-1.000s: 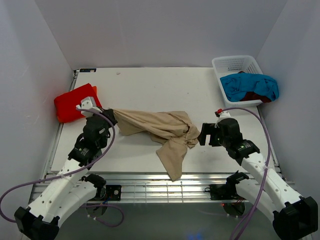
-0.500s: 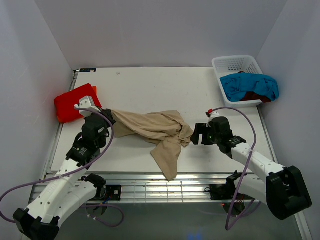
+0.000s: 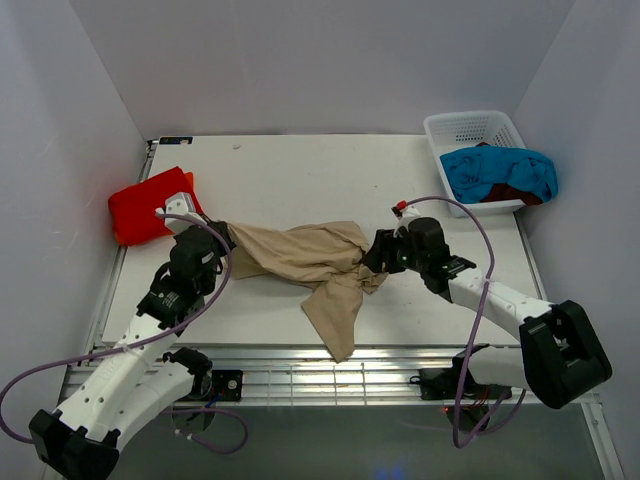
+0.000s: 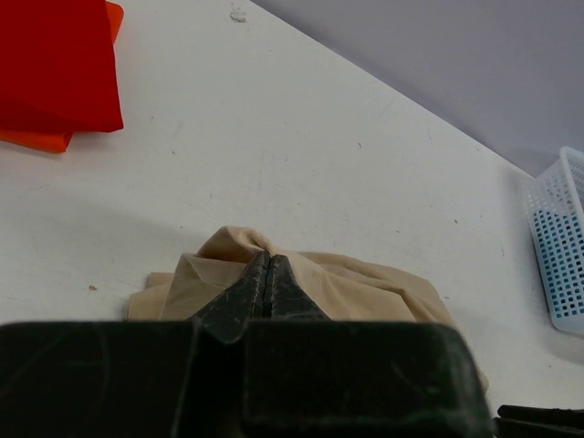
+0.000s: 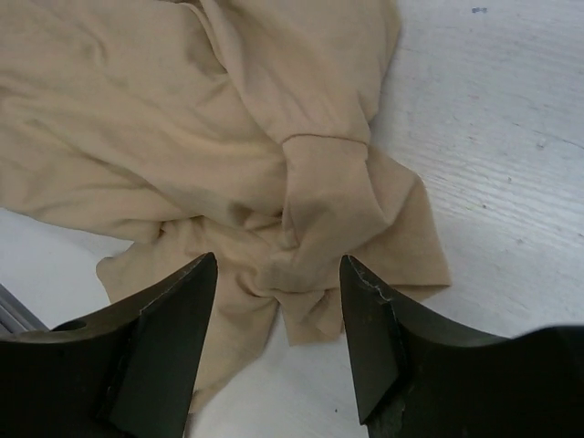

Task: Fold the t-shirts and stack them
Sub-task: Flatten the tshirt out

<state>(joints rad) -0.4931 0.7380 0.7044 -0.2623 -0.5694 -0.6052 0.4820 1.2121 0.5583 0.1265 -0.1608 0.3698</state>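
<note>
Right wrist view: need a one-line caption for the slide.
Right gripper, jaws open, straddling a bunched fold of the tan t-shirt on the white table.

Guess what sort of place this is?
Probably a lab test cell, not a home: plain white walls boxing in a white table, a left arm and right arm mounted at its near edge, shirts staged in a basket.

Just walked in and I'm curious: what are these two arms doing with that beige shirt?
The left gripper is shut on one end of the tan t-shirt. The right gripper stands open over its bunched other end, not yet gripping. A folded red t-shirt lies at left; a turquoise t-shirt sits in the white basket.
</note>
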